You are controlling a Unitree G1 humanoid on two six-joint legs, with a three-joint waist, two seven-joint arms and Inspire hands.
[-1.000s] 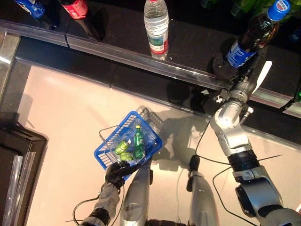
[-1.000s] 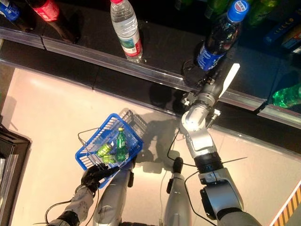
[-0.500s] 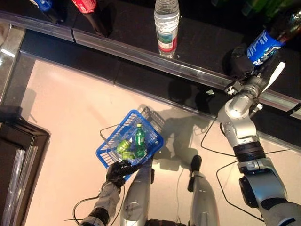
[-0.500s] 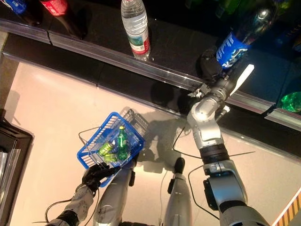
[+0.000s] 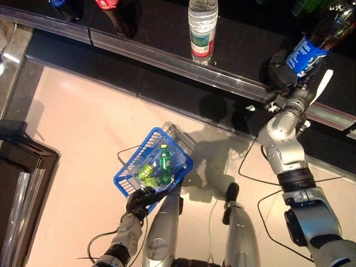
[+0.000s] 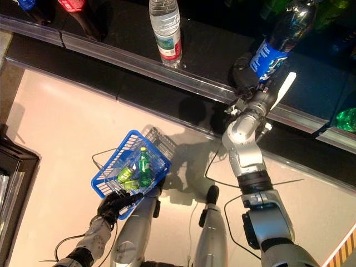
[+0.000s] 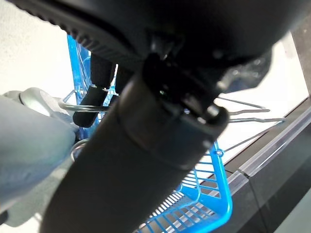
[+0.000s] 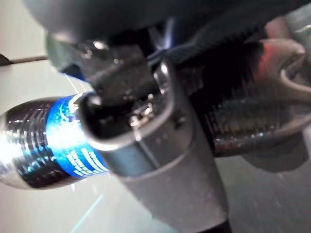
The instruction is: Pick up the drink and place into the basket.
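Bottle (image 5: pixel 311 47) still standing on the shelf (image 5: pixel 167 33), right hand (image 5: pixel 281 64) clenched round its base | eye views: open floor (image 5: pixel 72 133) left of basket (image 5: pixel 133 172); basket holds a green bottle and two green cans, left hand (image 5: pixel 139 201) grasping its handle | right wrist: bottle label beyond the fingers.

Shelf (image 5: pixel 167 50) runs behind the floor (image 5: pixel 78 139). Water bottle (image 5: pixel 203 28) stands on it, left of cola bottle (image 5: pixel 311 47). Basket (image 5: pixel 153 169), nearer, contains a small bottle and two cans.
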